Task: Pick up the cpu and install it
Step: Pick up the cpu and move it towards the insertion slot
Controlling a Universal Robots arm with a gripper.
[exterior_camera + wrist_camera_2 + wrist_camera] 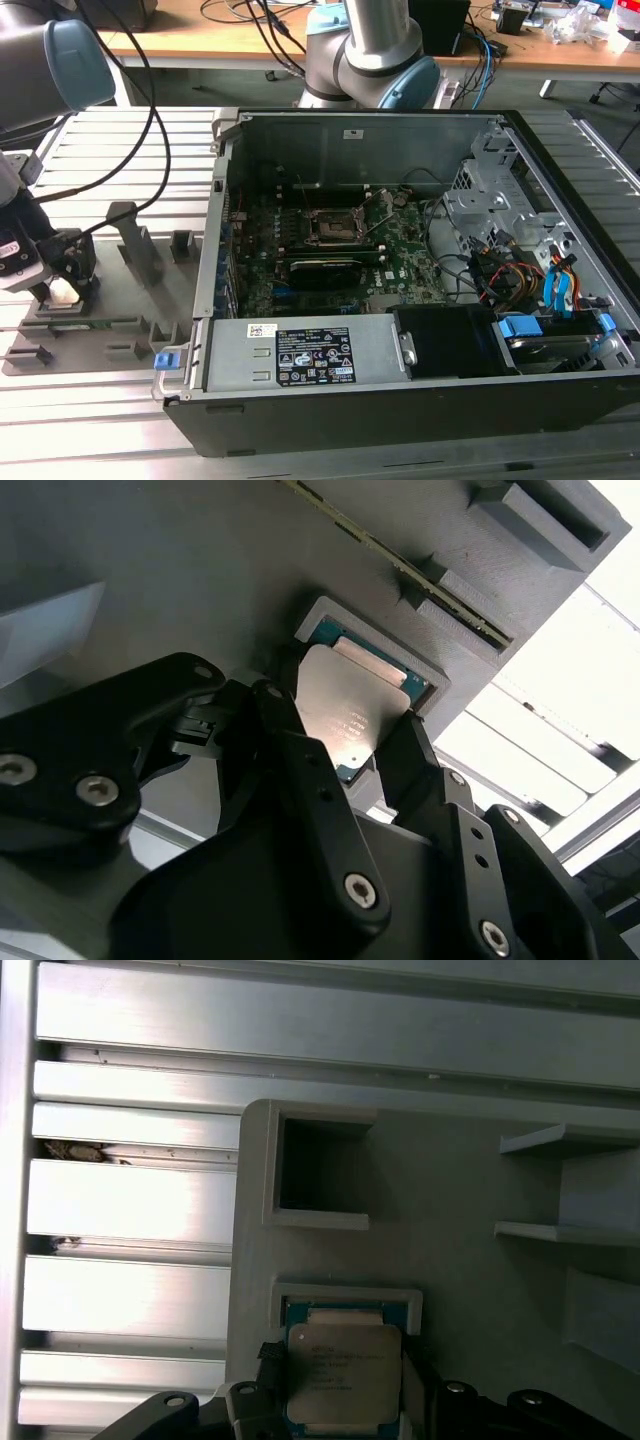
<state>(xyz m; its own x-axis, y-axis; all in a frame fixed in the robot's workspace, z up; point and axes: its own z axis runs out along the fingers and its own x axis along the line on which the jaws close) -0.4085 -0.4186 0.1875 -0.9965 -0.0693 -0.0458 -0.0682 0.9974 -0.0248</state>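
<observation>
The cpu (350, 710) is a small silver-topped square chip with a green edge. It lies in a shallow square recess of the grey plastic tray (150, 570). In the first wrist view the cpu (343, 1372) fills the recess of the tray (450, 1190). My gripper (345, 735) has its black fingers (290, 740) pressed against two opposite edges of the chip, shut on it. In the exterior view the gripper (62, 288) is low over the tray (120, 310) at that view's left. The motherboard socket (330, 228) lies inside the open computer case, well off to that view's right.
The open black computer case (420, 400) has tall walls, cables, a drive cage and a power supply (300, 355) around the board. The tray has raised blocks and slots (135, 240). Cables (150, 120) trail from the arm. A slatted aluminium table (130, 1200) lies beneath.
</observation>
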